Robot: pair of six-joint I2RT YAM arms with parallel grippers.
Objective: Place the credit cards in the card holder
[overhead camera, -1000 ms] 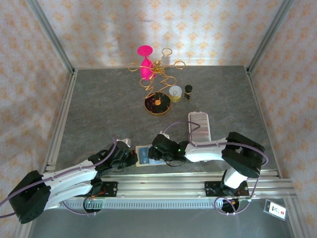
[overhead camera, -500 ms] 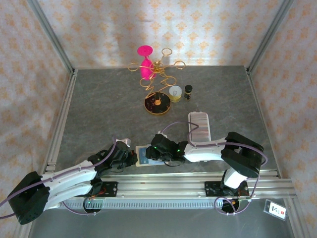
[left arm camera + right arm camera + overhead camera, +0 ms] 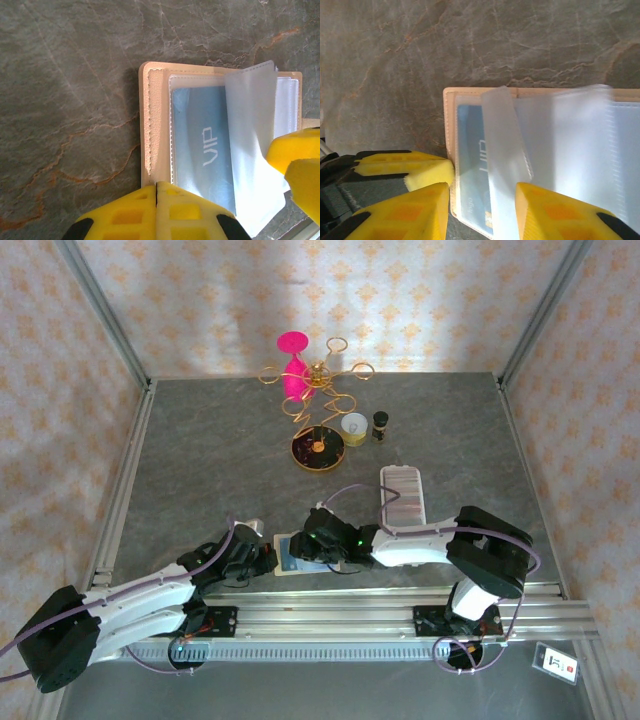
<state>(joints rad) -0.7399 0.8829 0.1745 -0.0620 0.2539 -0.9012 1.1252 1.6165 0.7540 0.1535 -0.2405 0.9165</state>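
Grained beige card holder bears glossy translucent plastic sleeves.

left gripper clamped, right gripper parted — both low

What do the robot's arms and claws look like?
The left arm and right arm are white tubes with chunky black joints and thin purple cables. The left claw and right claw have blocky yellow fingers with square dimples.

Bare table left; tray right of card holder
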